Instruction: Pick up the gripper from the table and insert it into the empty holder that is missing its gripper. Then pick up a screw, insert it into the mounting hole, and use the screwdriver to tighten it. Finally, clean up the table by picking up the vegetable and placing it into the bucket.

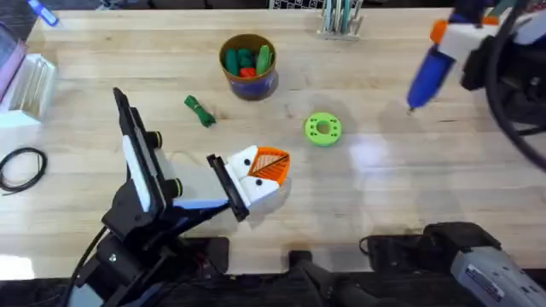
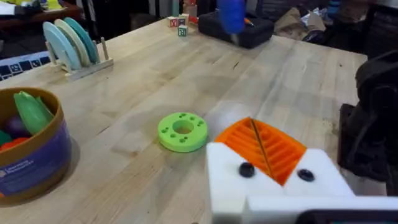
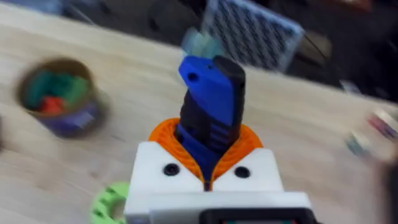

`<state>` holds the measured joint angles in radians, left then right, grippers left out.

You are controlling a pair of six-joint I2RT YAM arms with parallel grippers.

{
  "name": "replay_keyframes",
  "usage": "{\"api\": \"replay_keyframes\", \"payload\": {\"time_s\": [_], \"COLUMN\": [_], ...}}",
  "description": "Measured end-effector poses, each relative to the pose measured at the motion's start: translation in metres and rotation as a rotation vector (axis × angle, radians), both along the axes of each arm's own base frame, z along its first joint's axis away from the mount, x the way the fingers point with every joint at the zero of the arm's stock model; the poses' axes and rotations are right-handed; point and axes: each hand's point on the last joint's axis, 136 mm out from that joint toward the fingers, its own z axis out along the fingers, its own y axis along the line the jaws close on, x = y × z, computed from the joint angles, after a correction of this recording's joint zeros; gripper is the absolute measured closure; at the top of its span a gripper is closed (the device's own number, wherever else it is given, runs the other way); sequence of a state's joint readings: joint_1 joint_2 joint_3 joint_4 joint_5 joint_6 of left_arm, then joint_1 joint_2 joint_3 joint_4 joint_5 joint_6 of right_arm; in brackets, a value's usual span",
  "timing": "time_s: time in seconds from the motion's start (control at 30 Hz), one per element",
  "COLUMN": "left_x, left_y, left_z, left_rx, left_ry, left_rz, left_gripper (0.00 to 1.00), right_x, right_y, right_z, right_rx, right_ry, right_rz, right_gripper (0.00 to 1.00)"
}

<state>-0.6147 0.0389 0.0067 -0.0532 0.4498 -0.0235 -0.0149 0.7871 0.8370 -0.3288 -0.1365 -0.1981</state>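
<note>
Surface: a pale wooden table (image 1: 375, 196) is carrying everything.
Bucket: the yellow-rimmed, dark blue round bucket (image 1: 247, 66) is holding green and red toy vegetables.
Vegetable: the small dark-green knobbly toy vegetable (image 1: 200, 111) is lying near the bucket.
Left gripper (image 1: 271, 167): its orange pads are pressing together, empty.
Right gripper (image 3: 209, 163): it is pinching the thick blue pen-shaped screwdriver (image 3: 208, 106).

The screwdriver (image 3: 210, 118) is hiding its lower body between the right gripper's (image 3: 208, 163) orange pads, and its metal tip is out of sight there. The bucket (image 3: 57, 96) is smearing into a blur, its contents perhaps toy vegetables. In the left wrist view, the frame edge is cropping the bucket.
</note>
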Motion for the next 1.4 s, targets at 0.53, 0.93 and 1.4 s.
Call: {"api": "replay_keyframes", "payload": {"time_s": [0.53, 0.93, 1.4], "left_x": [0.0, 0.0, 0.001], "left_y": [0.0, 0.0, 0.001], "left_z": [0.0, 0.0, 0.0], "left_rx": [0.0, 0.0, -0.009], "left_ry": [0.0, 0.0, 0.016], "left_rz": [0.001, 0.002, 0.008], "left_gripper": [0.996, 0.996, 0.996], "right_x": [-0.052, -0.094, -0.113], "right_y": [0.208, 0.281, 0.289], "right_z": [0.092, 0.075, 0.073], "right_rx": [0.374, 0.428, 0.416], "right_ry": [-0.396, -0.32, -0.317], "right_rz": [0.671, 0.896, 1.007], "right_gripper": [0.978, 0.978, 0.978]}}
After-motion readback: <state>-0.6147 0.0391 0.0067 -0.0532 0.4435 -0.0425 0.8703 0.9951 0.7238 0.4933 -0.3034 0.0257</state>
